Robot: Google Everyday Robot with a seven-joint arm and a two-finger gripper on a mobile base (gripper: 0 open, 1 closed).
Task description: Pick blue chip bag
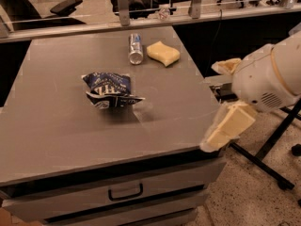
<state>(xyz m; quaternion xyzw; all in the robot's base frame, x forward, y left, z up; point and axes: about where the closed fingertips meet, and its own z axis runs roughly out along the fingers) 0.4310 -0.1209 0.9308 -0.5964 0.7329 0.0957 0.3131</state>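
Observation:
The blue chip bag (109,90), crumpled dark blue foil with white lettering, lies on the grey table (56,126) a little left of its middle. My gripper (210,106) hangs at the table's right edge, well to the right of the bag and apart from it. Its two cream fingers (229,125) are spread wide, one above the other, with nothing between them. The white arm reaches in from the right.
A silver can (135,48) lies on its side at the back of the table, with a yellow sponge (163,53) just right of it. A rail (141,20) runs behind the table. Drawers (125,192) sit below the front edge. Black stand legs (268,154) cross the floor at right.

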